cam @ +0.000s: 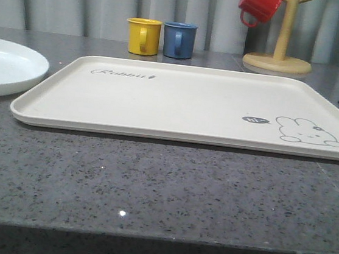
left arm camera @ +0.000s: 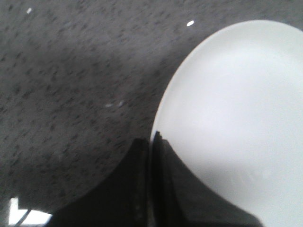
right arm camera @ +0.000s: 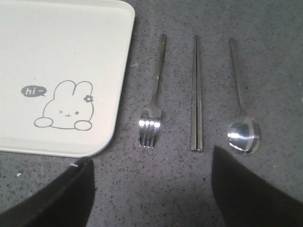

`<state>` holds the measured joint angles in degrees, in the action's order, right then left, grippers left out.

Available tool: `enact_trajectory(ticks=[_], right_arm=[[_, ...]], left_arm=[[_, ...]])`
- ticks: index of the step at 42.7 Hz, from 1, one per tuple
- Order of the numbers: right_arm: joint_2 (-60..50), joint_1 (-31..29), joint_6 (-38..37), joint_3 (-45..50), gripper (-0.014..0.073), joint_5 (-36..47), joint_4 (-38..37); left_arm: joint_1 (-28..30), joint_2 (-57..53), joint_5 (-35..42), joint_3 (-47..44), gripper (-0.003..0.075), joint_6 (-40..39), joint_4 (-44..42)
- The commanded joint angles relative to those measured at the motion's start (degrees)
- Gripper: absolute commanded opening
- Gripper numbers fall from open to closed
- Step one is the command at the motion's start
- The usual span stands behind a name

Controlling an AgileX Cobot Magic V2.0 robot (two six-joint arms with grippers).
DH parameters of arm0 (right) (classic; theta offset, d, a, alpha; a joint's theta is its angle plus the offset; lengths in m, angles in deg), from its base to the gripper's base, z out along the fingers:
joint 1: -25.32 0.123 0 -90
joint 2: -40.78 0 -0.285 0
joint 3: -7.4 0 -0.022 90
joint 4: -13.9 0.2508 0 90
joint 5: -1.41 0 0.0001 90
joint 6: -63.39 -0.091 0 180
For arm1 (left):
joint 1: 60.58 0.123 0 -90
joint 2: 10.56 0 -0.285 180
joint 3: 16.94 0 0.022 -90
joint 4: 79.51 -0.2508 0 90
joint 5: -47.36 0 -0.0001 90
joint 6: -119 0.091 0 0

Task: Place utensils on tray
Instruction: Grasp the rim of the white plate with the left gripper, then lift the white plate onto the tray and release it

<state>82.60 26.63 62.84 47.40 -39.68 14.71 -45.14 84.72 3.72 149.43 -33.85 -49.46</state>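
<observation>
The cream tray with its rabbit drawing lies in the middle of the grey counter, with nothing on it. Left of it sits the round white plate. My left gripper is shut on the plate's rim, one finger outside the rim and the other over the plate. Just off the tray's rabbit corner, a silver fork, a pair of chopsticks and a spoon lie side by side on the counter. My right gripper hovers open over the bare counter just short of them.
A yellow mug and a blue mug stand behind the tray. At the back right a red mug hangs on a wooden mug tree. Open counter runs in front of the tray.
</observation>
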Motion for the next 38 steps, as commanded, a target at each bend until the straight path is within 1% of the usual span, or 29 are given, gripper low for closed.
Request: enact_trajectory(ticks=[1,3,7,14,18,25,32,34,38], right_arm=[[0.45,-0.18,0.55,-1.77,0.0542,3.61,-0.81],[0.45,-0.18,0.55,-1.77,0.0542,3.61,-0.81],[0.45,-0.18,0.55,-1.77,0.0542,3.61,-0.81],[0.45,-0.18,0.55,-1.77,0.0542,3.61,-0.81],[0.45,-0.18,0.55,-1.77,0.0542,3.61,-0.81],[0.45,-0.18,0.55,-1.77,0.0542,3.61,-0.81],[0.45,-0.18,0.55,-1.77,0.0542,3.61,-0.81],[0.45,-0.18,0.55,-1.77,0.0542,3.61,-0.81],[0.45,-0.18,0.55,-1.77,0.0542,3.61,-0.81]], left_arm=[[-3.11,-2.67,-3.4,5.51,-0.002,3.09,5.12],[-5.52,-2.67,-4.72,7.1,-0.002,3.56,5.65],[-10.96,-2.33,-4.47,9.78,-0.002,3.56,5.79],[-20.5,-0.86,-0.08,10.46,-0.002,3.56,5.79],[-24.45,1.31,1.89,10.46,-0.002,3.56,5.79],[-27.97,5.86,3.56,10.98,-0.002,3.56,6.65],[-28.25,8.59,2.71,11.23,-0.0013,3.45,6.77],[-28.25,8.98,1.92,11.23,0.0017,3.45,6.77],[-28.25,9.12,1.85,11.23,0.0167,3.45,6.87]])
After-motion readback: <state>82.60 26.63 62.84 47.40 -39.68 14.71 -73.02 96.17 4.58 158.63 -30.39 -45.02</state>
